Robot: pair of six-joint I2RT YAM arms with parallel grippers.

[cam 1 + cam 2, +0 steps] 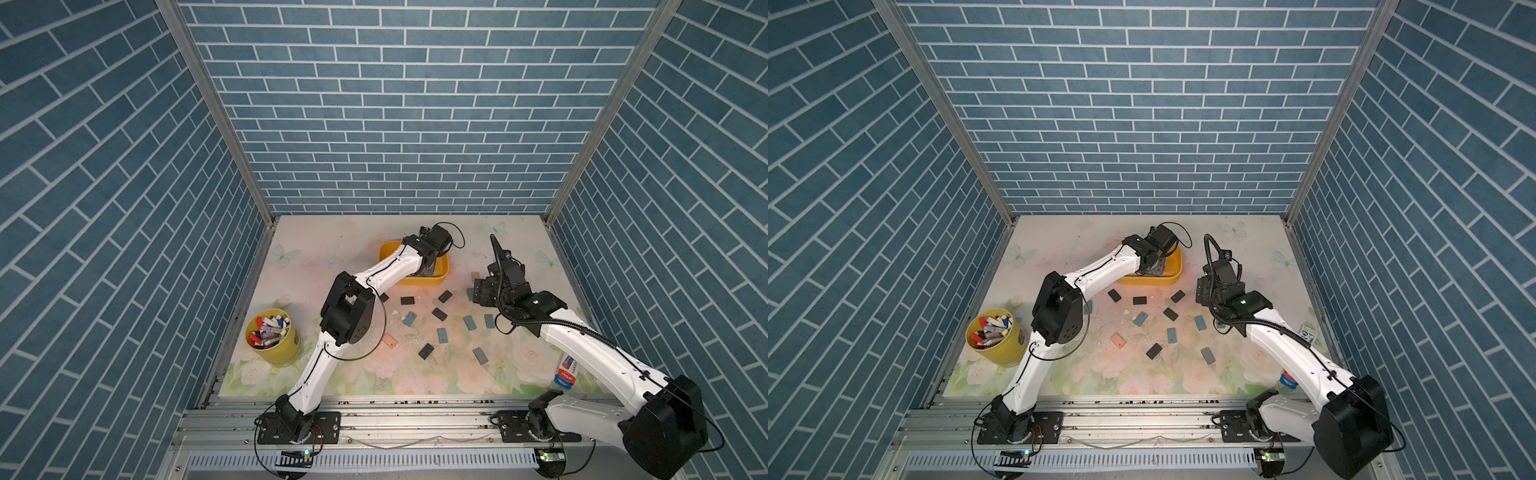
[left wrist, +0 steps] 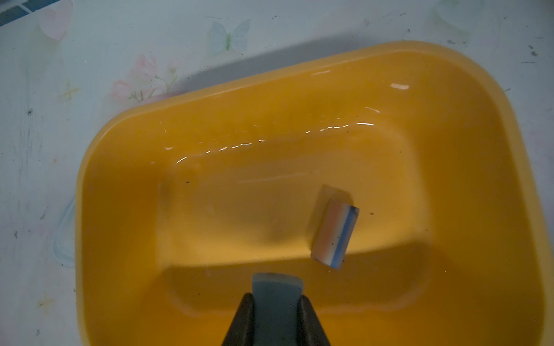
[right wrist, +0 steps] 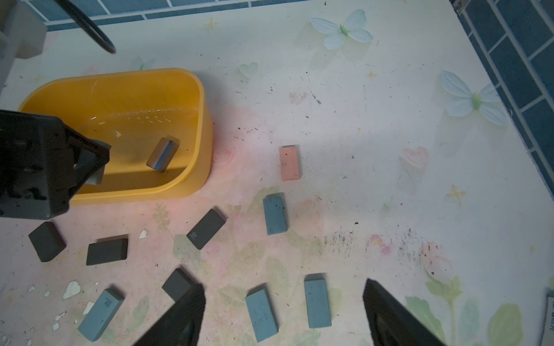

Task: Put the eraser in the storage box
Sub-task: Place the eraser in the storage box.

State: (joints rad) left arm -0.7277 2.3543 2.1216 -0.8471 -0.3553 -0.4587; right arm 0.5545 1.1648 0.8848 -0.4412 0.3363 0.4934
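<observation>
The yellow storage box point(image 1: 441, 272) point(image 2: 120, 209) point(image 3: 199, 119) sits at the back middle of the table. My left gripper point(image 2: 276, 296) point(image 1: 424, 269) hangs inside it, shut on a blue-grey eraser point(image 2: 275, 284) that sticks out past the fingertips, above the floor of the box. A striped eraser point(image 2: 334, 230) point(image 3: 162, 154) lies on the floor of the box. My right gripper point(image 3: 283, 284) point(image 1: 482, 291) hovers open over the table to the right of the box. Nothing is between its fingers, and two blue erasers point(image 3: 261, 310) point(image 3: 317, 302) lie on the table below it.
Several loose erasers, black point(image 1: 445, 296), blue point(image 1: 442, 335) and pink point(image 1: 390, 341) point(image 3: 289, 163), lie scattered in front of the box. A round yellow cup of pens point(image 1: 272, 332) stands at the left edge. A red and blue packet point(image 1: 566, 374) lies under the right arm.
</observation>
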